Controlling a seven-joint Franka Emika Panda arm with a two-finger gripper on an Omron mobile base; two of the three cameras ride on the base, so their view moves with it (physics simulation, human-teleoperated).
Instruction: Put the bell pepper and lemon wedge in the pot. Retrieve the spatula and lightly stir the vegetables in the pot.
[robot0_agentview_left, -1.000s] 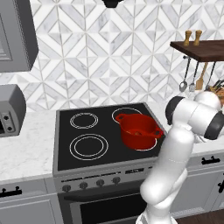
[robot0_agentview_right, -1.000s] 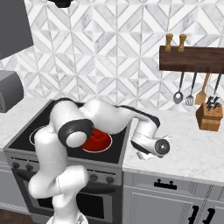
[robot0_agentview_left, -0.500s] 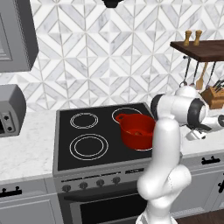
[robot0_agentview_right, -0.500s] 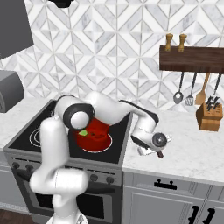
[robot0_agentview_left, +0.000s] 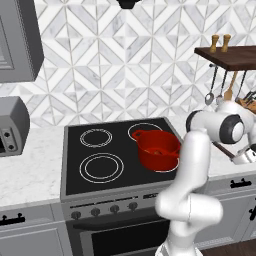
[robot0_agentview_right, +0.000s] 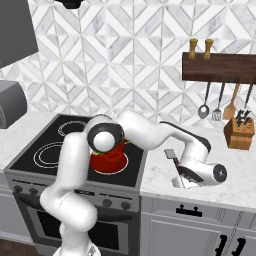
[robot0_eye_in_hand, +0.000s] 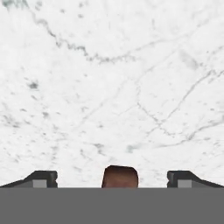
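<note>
The glossy red pot (robot0_agentview_left: 158, 148) stands on the stove's front right burner; in the right base view my arm hides part of the pot (robot0_agentview_right: 108, 159). Something small lies inside it, too unclear to name. The spatula (robot0_agentview_right: 170, 155) lies on the marble counter right of the stove, grey blade away from me, and its dark handle (robot0_agentview_left: 223, 150) runs toward my hand. My gripper (robot0_agentview_right: 181, 179) is down at the handle's end. In the hand view the gripper (robot0_eye_in_hand: 113, 178) is open, fingertips (robot0_eye_in_hand: 42, 178) wide apart, and the brown handle end (robot0_eye_in_hand: 120, 176) sits between them, untouched.
A black cooktop (robot0_agentview_left: 100, 160) with several burners lies left of the pot. A toaster (robot0_agentview_left: 12, 125) stands far left. A wooden shelf (robot0_agentview_right: 220, 67) with hanging utensils and a knife block (robot0_agentview_right: 238, 133) sit at the back right, behind the counter (robot0_agentview_right: 165, 182).
My arm has shifted a little over the counter beside the stove, and the hand has come down at the spatula's handle. The pot has stayed put.
</note>
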